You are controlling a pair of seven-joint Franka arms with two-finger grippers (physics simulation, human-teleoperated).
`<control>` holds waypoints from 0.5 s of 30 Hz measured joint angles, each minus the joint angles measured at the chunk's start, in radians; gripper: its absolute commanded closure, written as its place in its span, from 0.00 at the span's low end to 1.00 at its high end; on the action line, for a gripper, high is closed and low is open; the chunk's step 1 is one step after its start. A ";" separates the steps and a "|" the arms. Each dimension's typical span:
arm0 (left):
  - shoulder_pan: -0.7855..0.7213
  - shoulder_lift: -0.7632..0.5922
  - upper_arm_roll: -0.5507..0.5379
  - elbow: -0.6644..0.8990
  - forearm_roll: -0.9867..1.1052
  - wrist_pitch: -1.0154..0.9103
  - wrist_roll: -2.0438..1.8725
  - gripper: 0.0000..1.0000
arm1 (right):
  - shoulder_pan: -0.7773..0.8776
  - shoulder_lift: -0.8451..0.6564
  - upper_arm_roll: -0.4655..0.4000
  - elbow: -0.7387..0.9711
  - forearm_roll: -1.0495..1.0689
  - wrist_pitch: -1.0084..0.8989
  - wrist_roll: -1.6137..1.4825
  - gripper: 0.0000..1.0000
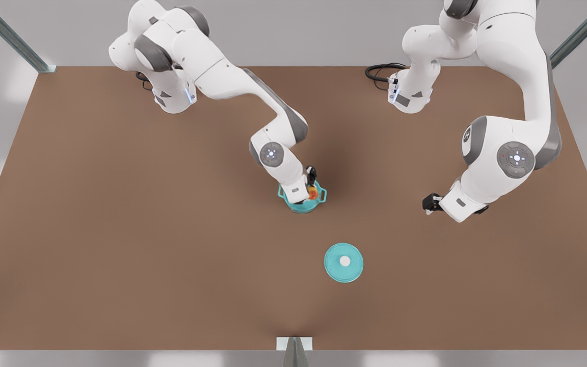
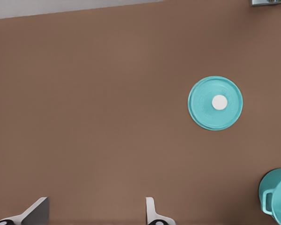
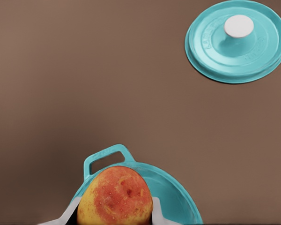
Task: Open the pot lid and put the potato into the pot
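Note:
The teal pot [image 1: 298, 205] stands uncovered near the table's middle. My right gripper [image 1: 312, 189], on the arm at the front view's left, hangs just over its opening, shut on the potato [image 1: 314, 193]. In the right wrist view the yellow-red potato [image 3: 114, 197] sits between the fingers [image 3: 157, 210] above the pot's rim [image 3: 178, 187]. The pot lid [image 1: 343, 262] lies flat on the table, nearer the front edge, knob up; it is also seen as the lid [image 3: 236, 42] and the lid [image 2: 215, 103]. My left gripper [image 2: 96, 206] is open and holds nothing. It hovers as the gripper [image 1: 430, 204] at the front view's right.
The brown table [image 1: 120, 229] is bare around the pot and lid. Both arm bases and a black cable [image 1: 380, 71] sit at the far edge. A small bracket [image 1: 294, 344] marks the front edge. The pot's edge [image 2: 276, 192] shows in the left wrist view.

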State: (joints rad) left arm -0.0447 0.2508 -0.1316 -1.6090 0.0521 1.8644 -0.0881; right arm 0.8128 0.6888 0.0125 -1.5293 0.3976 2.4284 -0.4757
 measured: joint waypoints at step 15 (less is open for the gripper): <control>-0.001 0.009 0.000 0.004 0.009 -0.003 0.004 0.00 | -0.112 -0.242 -0.564 0.074 -0.022 -0.370 0.100 0.00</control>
State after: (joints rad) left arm -0.0460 0.2603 -0.1317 -1.6051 0.0608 1.8610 -0.0844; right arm 0.7010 0.4466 -0.5520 -1.4551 0.3754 2.0588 -0.3753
